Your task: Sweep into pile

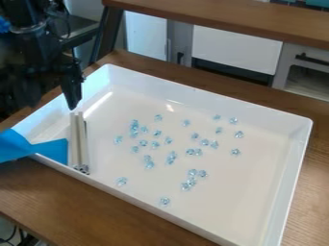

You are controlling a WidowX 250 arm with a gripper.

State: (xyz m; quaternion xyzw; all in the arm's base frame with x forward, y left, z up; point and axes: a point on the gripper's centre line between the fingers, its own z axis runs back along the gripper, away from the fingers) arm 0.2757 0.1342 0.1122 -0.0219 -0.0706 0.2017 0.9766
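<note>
The black gripper [51, 104] hangs at the upper left, over the tray's left corner. It shows as a single narrow dark shape pointing down above the upper end of two pale sticks [78, 139]. The sticks lie side by side along the left inside of the white tray [298, 163], dark bits at their lower end. Beside them a bright blue piece [48, 149] laps over the tray's near left rim. Dozens of clear light-blue pieces are scattered across the tray floor, among them one cluster [191, 181] near the front and a lone piece [165, 201].
The tray's raised walls enclose the pieces on a brown wooden table [38, 187]. A wooden shelf edge [218, 19] runs across the back, above white cabinets [236, 48]. Dark equipment stands at the far left behind the arm.
</note>
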